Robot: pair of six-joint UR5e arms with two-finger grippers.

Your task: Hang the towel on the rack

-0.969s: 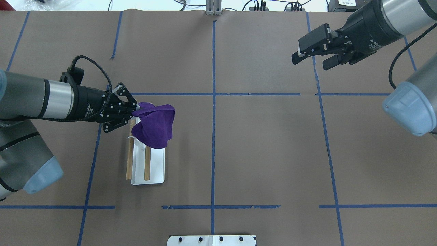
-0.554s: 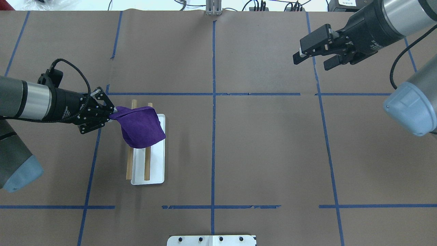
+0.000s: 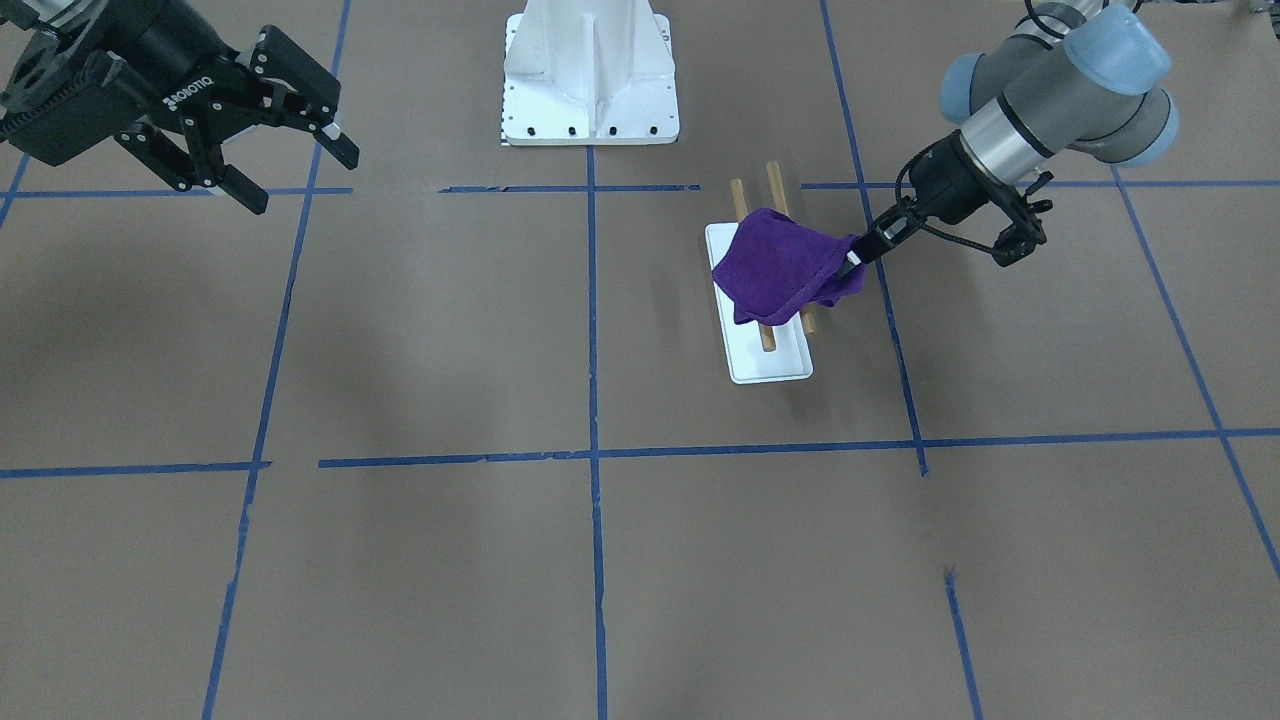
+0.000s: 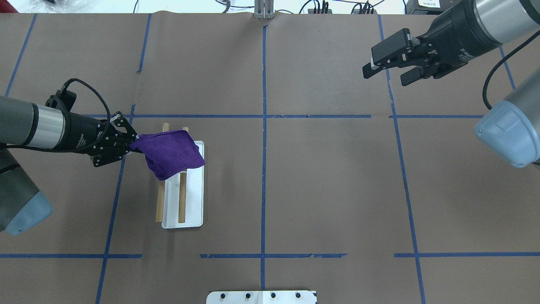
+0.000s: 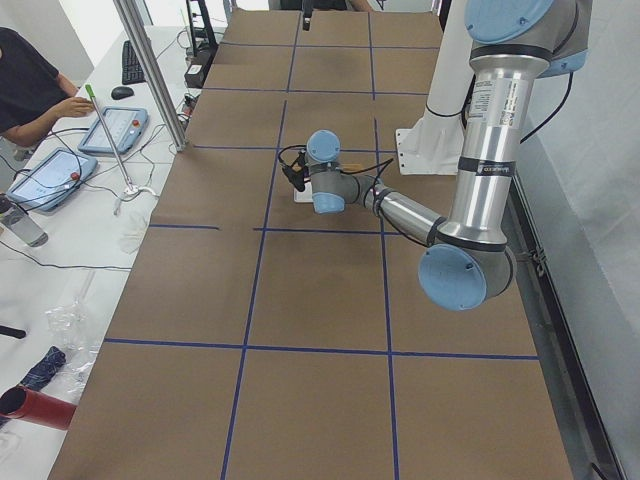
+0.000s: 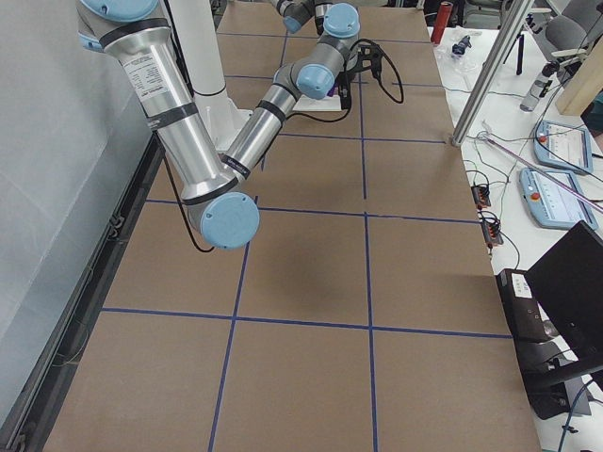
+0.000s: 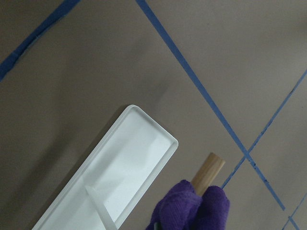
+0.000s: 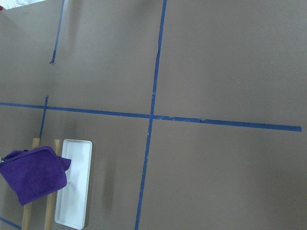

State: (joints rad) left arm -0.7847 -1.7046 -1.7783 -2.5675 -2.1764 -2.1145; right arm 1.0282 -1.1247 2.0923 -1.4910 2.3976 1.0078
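The purple towel lies draped over the far part of the rack's two wooden rods; it also shows in the front view and in the right wrist view. The rack's white base sits left of the table's middle. My left gripper is shut on the towel's left corner, just left of the rods. In the left wrist view a rod end sticks out from under a purple fold beside the white base. My right gripper is open and empty, high at the far right.
Blue tape lines divide the brown table cover. The white robot pedestal stands at the table's near-robot edge. Cables and plugs lie along the far edge. An operator sits at a side desk.
My left gripper has pulled back to the left with the towel's corner, dragging the towel across the rods so the far rod ends now show. The right gripper has barely moved.
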